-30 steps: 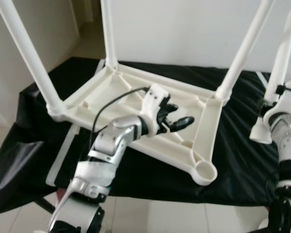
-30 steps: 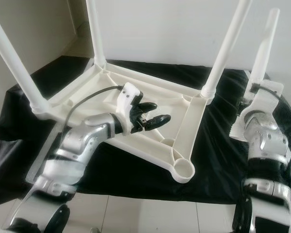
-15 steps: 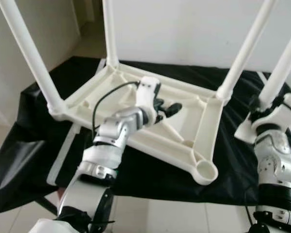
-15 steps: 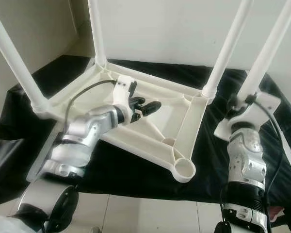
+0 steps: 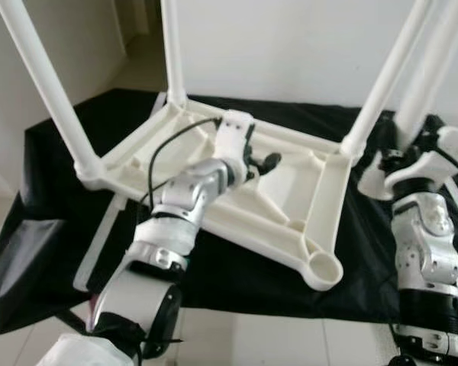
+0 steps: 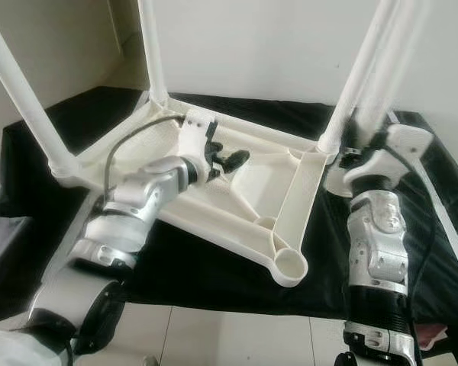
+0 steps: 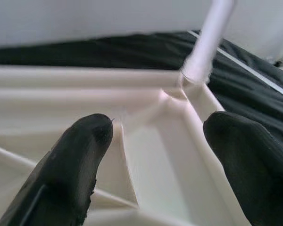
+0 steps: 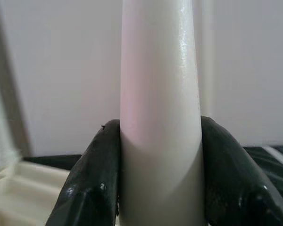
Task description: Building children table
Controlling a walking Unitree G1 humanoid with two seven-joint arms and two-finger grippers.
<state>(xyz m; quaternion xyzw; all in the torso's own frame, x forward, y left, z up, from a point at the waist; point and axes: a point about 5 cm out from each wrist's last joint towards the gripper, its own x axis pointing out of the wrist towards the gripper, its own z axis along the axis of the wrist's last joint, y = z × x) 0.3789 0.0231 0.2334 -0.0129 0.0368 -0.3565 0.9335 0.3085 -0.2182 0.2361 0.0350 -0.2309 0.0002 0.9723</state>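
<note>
The white plastic table top (image 5: 330,200) lies upside down on a black cloth. Three white legs (image 5: 42,84) stand up from its corners. The near right corner socket (image 5: 324,268) is bare. My left gripper (image 5: 261,164) hovers open over the ribs on the underside, and in the left wrist view its fingers (image 7: 75,155) frame a rib and the far right corner. My right gripper (image 5: 408,156) is shut on a loose fourth leg (image 5: 431,61). It holds that leg almost upright beside the far right corner. The right wrist view has the loose leg (image 8: 160,94) clamped between both fingers.
The black cloth (image 5: 382,274) covers a low surface and hangs down at the front. A dark fold (image 5: 23,259) droops at the left. A white wall rises close behind. Pale floor tiles (image 5: 275,343) run along the near edge.
My right arm has carried the loose leg leftward, close to the far right attached leg. My left gripper has moved toward the far side and turned toward the far right corner.
</note>
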